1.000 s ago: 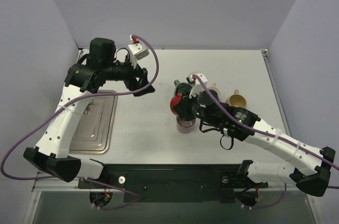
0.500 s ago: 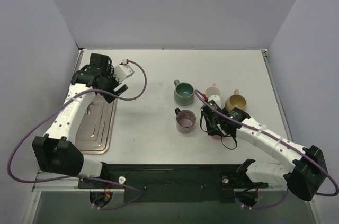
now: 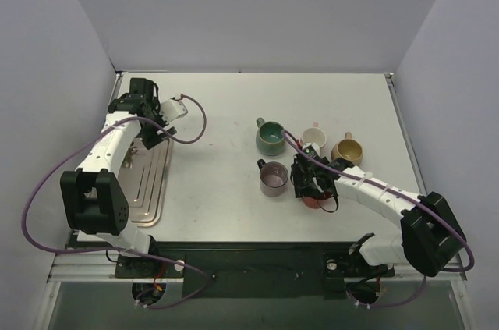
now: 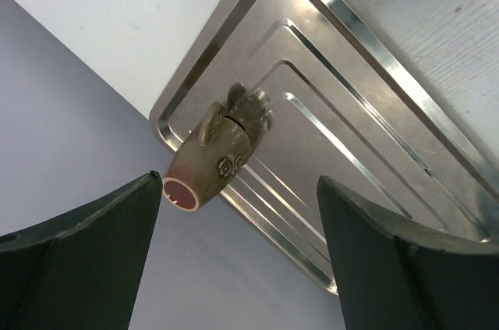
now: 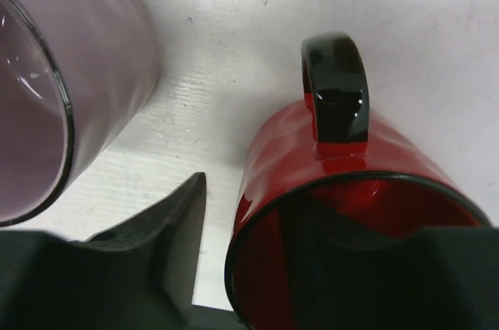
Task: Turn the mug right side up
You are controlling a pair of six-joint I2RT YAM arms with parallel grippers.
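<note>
1. The red mug (image 5: 281, 150) stands on the surface (image 3: 218, 182) at 4 o'clock from the purple mug (image 3: 273, 178), close beside it but not touching.
2. Its long axis is upright. The mouth faces up into the right wrist view and the handle (image 5: 335, 88) points to 12 o'clock there, so I judge it right side up.
3. The right claw (image 3: 309, 186) sits directly over the mug with its jaws a little apart. One finger (image 5: 175, 260) is just clear of the outer wall and the other is inside the mouth, apparently gripping nothing.
4. The coming move probably calls for a straight lift along that axis. A sideways drag could tip the mug toward 10 o'clock.
5. The left claw (image 4: 238, 183) gapes wide and empty over the tray (image 4: 374, 135), far off at 9 o'clock, so the right arm is nearer.
</note>
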